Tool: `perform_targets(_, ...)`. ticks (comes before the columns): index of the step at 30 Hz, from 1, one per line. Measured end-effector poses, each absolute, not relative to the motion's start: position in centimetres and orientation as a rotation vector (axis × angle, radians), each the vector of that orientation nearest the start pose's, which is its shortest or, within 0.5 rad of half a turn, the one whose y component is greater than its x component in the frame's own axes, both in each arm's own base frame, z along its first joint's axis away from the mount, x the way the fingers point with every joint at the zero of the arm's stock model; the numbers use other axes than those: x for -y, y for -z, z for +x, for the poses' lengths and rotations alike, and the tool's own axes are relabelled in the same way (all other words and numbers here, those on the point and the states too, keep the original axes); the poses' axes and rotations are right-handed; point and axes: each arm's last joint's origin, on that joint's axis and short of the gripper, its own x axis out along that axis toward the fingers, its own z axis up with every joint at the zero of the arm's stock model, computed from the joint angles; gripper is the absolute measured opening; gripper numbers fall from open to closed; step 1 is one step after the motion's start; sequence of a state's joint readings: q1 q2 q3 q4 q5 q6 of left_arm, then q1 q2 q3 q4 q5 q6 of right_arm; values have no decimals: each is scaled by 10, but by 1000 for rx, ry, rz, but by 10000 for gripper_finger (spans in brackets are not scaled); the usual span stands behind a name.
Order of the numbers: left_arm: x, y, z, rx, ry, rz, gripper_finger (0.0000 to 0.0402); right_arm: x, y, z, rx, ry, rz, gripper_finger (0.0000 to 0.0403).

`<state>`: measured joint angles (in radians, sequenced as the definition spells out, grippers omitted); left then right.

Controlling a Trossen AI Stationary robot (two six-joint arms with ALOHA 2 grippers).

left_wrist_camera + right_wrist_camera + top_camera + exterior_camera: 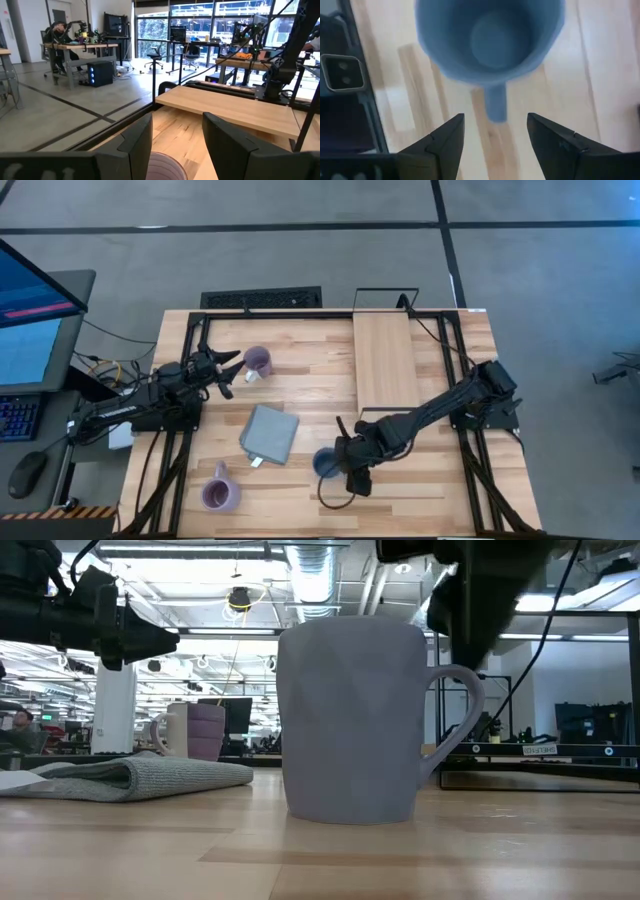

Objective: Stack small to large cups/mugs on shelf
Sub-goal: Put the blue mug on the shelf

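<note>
Hovering over the blue mug, the right gripper sits at the front-centre of the bench. In the right wrist view its fingers are spread wide, one either side of the mug handle, gripping nothing. Mug is upright on the bench, just right of the grey folded cloth.

Left gripper is at the back-left, just beside the smaller lavender mug. Its fingers are open and empty, with the mug rim showing between them; contact cannot be told.

Larger lavender mug stands alone at the front-left corner, well apart from both arms.

Shelf lies at the back-right of the bench, bare wood top. All three mugs are off it.
</note>
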<state>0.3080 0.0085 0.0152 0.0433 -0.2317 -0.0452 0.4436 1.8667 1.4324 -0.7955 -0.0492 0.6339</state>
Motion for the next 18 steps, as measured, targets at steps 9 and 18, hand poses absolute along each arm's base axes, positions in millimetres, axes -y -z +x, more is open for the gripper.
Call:
perform_targets(9,-36,-172,90,60,-538,-43,164,-167,-210,341,-1274,44,273,240)
perform_targets(18,-36,-171,91,48,-539,-39,164,-169,-210,342,-1243,54,260,240)
